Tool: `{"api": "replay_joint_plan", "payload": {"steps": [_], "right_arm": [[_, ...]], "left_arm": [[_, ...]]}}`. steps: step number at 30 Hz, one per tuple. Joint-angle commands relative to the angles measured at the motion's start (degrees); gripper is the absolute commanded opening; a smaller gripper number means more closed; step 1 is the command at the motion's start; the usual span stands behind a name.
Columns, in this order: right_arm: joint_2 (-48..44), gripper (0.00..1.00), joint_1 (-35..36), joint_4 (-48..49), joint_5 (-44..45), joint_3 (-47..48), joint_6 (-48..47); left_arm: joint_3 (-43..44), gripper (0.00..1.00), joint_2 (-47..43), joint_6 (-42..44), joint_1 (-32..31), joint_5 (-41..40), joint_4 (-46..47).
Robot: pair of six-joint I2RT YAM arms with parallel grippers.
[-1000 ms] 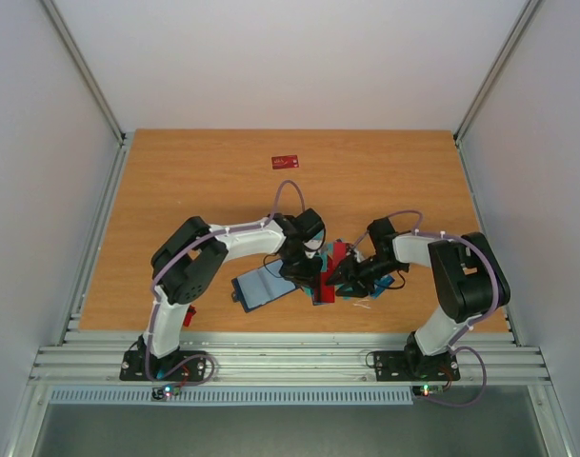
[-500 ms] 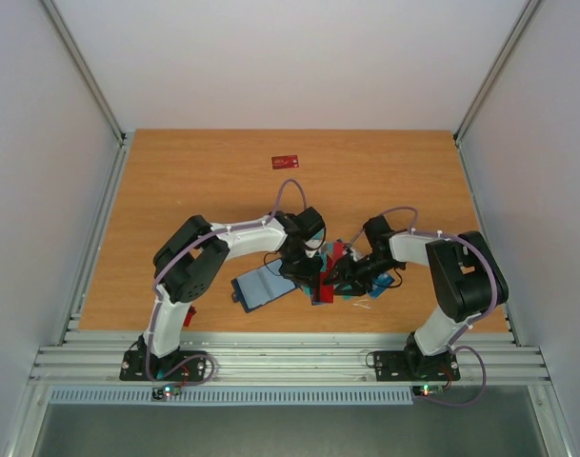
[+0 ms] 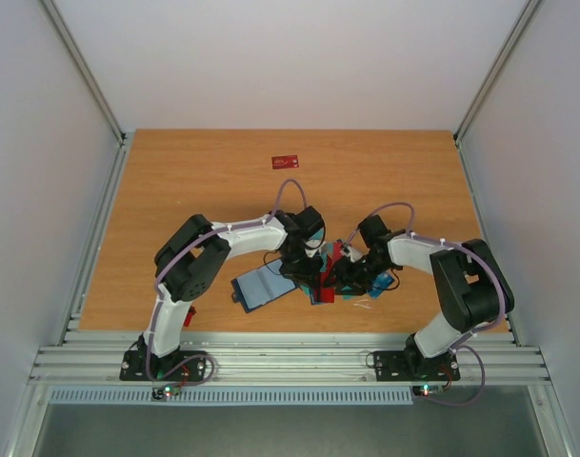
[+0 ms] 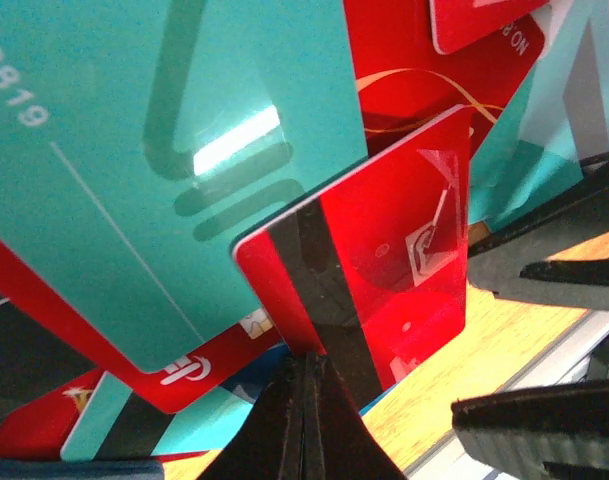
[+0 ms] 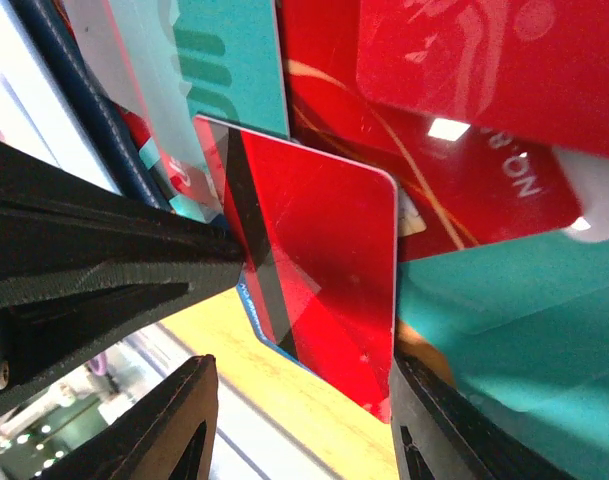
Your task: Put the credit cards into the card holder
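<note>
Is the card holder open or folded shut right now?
Open. In the top view the card holder lies spread flat on the table, grey-blue inside facing up, just left of the heap of credit cards.

The card holder is laid on the table, near the front edge. A heap of credit cards is piled just right of the card holder. The left gripper and the right gripper are placed over that heap, right of the card holder. One lone card is found far behind the card holder.
</note>
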Motion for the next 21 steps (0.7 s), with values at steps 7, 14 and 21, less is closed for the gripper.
{"api": "replay_joint_plan", "payload": {"steps": [7,14,21], "right_arm": [[-0.08,0.49,0.53,0.5,9.59,1.81,-1.39],[-2.4,0.49,0.53,-2.91,12.91,4.1,-2.89],[-1.68,0.49,0.53,-3.45,13.53,4.73,-3.62]], "left_arm": [[-2.2,0.0,5.74,1.43,-0.91,-4.15,0.44],[-2.25,0.0,6.0,1.53,-0.93,-4.35,0.15],[-1.6,0.0,6.17,1.68,-0.82,-4.45,-0.06]]}}
